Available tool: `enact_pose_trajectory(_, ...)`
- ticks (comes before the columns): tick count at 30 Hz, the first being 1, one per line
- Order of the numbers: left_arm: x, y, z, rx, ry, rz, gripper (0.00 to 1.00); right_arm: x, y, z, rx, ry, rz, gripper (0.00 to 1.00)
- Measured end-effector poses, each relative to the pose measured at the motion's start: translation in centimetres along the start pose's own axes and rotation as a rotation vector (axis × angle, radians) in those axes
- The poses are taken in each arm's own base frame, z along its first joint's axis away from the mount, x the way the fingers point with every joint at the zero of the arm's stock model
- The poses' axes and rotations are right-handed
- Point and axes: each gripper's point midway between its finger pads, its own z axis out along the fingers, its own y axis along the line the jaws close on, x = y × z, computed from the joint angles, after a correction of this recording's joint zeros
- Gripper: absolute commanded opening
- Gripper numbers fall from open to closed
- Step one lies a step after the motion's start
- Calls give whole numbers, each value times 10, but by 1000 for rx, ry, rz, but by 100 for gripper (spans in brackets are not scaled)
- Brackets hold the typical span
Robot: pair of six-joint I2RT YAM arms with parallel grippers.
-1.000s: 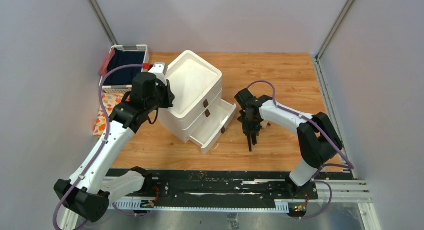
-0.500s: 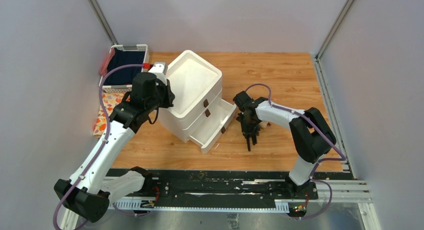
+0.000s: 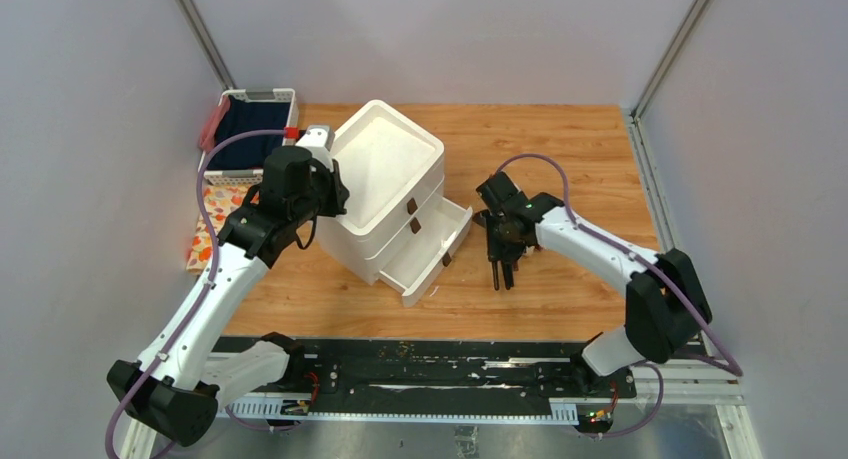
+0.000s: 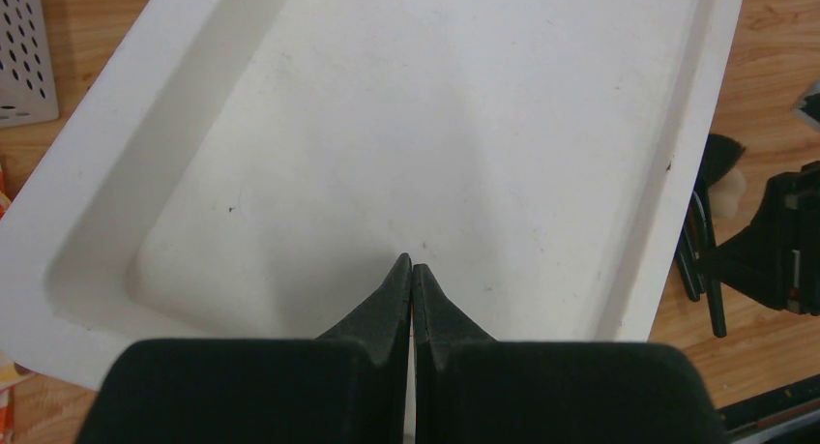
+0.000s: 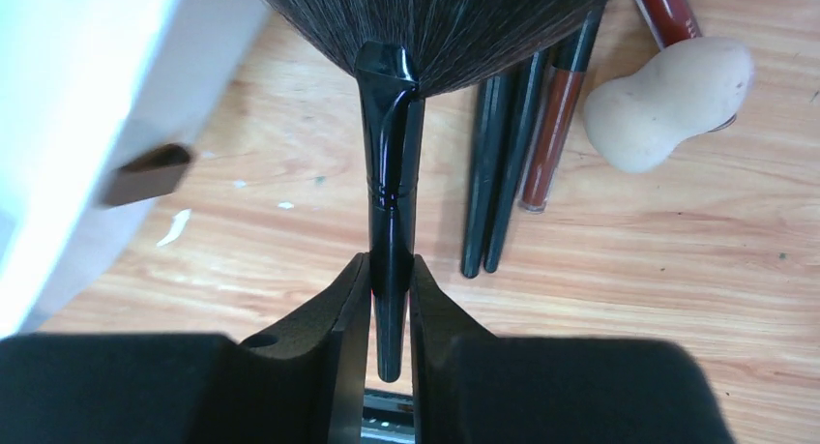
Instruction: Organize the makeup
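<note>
My right gripper (image 5: 391,270) is shut on the handle of a black fan brush (image 5: 391,144), whose bristles fan out at the top of the right wrist view. Beside it on the wood lie two slim black pencils (image 5: 495,173), a reddish-brown stick (image 5: 553,134), a second red stick (image 5: 667,9) and a beige gourd-shaped sponge (image 5: 667,101). In the top view the right gripper (image 3: 500,257) is just right of the open bottom drawer (image 3: 430,254). My left gripper (image 4: 412,265) is shut and empty over the top tray of the white drawer box (image 4: 242,125).
The white three-drawer box (image 3: 385,169) stands mid-table, its bottom drawer pulled out toward the right arm. A white basket with dark blue cloth (image 3: 245,129) sits at the far left, with a patterned sheet (image 3: 205,224) in front of it. Walls enclose three sides.
The right arm's elbow has swung out to the right and its gripper has shifted slightly up and right near the makeup. The left arm has not moved.
</note>
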Motion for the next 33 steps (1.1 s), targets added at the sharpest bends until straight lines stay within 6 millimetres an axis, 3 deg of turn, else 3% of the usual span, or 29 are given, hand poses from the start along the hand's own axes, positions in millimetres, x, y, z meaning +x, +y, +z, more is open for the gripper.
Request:
enact_pose_trajectory(5, 0, 0, 0, 0, 0, 0, 0, -24, 24, -45, -99, -122, -9, 0)
enact_pose_trajectory(9, 0, 0, 0, 0, 0, 0, 0, -39, 55, -63, -201, -146, -24, 0)
enact_pose_trajectory(12, 0, 0, 0, 0, 0, 0, 0, -44, 75, -59, -255, -123, -24, 0)
enact_pose_trajectory(13, 0, 0, 0, 0, 0, 0, 0, -46, 92, -45, -296, -82, -15, 0)
enact_pose_trajectory(16, 0, 0, 0, 1, -1, 1, 0, -44, 102, -38, -320, -39, -1, 0)
enact_pose_trajectory(28, 0, 1, -2, -3, -4, 8, 0, -74, 159, -32, -479, 22, 47, 0)
enact_pose_trajectory(33, -1, 1, -4, -1, -11, 8, 0, -77, 179, -18, -521, 61, 56, 0)
